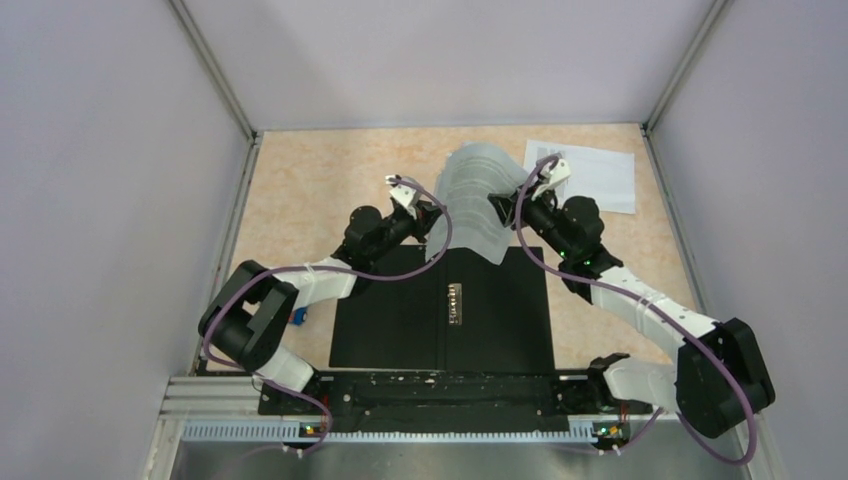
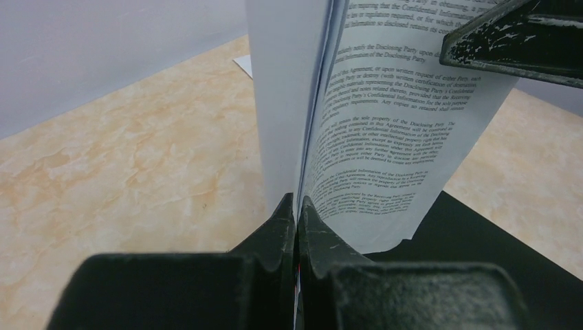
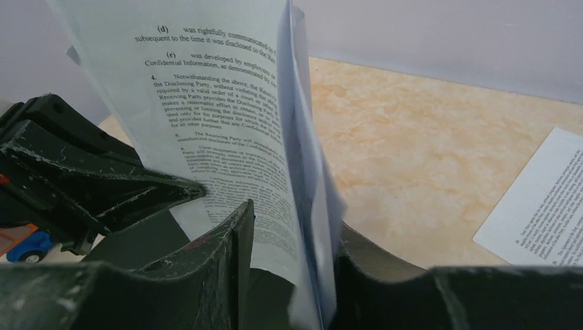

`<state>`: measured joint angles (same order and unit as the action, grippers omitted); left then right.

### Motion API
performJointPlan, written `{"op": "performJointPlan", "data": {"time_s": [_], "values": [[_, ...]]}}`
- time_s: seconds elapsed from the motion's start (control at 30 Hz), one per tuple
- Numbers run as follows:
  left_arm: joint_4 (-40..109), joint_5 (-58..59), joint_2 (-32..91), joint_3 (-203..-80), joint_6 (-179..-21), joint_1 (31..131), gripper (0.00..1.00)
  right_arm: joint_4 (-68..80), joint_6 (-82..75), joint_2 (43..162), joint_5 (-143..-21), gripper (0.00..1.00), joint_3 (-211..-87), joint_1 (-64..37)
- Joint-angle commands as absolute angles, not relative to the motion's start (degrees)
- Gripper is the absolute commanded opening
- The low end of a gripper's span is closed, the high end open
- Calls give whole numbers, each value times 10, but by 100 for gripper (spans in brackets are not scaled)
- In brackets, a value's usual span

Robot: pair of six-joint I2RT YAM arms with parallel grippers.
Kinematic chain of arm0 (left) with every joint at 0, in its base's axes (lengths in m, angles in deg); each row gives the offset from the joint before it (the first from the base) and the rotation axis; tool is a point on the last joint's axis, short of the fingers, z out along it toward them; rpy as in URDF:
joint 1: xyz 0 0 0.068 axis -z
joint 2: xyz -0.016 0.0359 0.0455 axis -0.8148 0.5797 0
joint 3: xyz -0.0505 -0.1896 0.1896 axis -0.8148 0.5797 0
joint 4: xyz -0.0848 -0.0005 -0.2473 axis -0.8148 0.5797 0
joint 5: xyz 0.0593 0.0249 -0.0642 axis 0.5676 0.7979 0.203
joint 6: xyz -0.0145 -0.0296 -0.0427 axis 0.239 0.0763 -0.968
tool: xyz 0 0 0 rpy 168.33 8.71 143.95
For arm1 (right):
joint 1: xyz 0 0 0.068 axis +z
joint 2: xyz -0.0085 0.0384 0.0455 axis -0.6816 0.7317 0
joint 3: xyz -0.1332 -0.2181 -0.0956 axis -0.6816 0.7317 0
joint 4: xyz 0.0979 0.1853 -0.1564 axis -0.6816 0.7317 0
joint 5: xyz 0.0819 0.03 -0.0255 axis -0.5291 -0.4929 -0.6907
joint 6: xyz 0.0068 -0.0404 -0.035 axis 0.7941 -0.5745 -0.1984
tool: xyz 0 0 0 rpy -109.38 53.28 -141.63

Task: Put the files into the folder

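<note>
1. Left jaws, right under the left wrist lens: pressed together on one edge of the files [image 2: 385,137]. The sheets stand upright and fan slightly.
2. Right jaws: apart, with the same sheaf standing loose between them, not pinched.
3. Position: the files hang bowed between both arms, over the far edge of the open folder [image 1: 440,310], which lies black side up on the counter [image 1: 310,200]. One loose sheet [image 1: 600,170] lies apart, far right.
4. Step, as I judge it: lay the sheaf flat on the folder. Lower it slowly and square it to the spine clip [image 1: 458,302]. Draw the right jaws off sideways so no sheet drags or buckles.
5. Unclear: the sheet count, and whether the sheaf's lower edge touches the folder. The folder's near edge merges with the dark rail [image 1: 440,385].
</note>
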<state>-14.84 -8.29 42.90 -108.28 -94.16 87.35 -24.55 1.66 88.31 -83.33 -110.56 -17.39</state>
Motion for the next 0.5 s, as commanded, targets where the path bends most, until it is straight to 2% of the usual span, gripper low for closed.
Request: {"op": "performJointPlan", "data": {"time_s": [0.0, 0.1, 0.27, 0.37, 0.47], "values": [[-209, -72, 427, -1064, -953, 876, 6, -278, 25, 890, -855, 38, -1103, -178], [-200, -68, 426, -1063, -950, 876, 12, -278, 25, 894, -857, 38, -1104, -178], [-192, -63, 424, -1064, -944, 876, 32, -279, 27, 903, -865, 38, -1107, -178], [-190, -62, 426, -1066, -940, 876, 37, -280, 28, 908, -869, 38, -1110, -178], [-187, -66, 430, -1071, -937, 877, 36, -277, 29, 917, -877, 38, -1115, -178]]}}
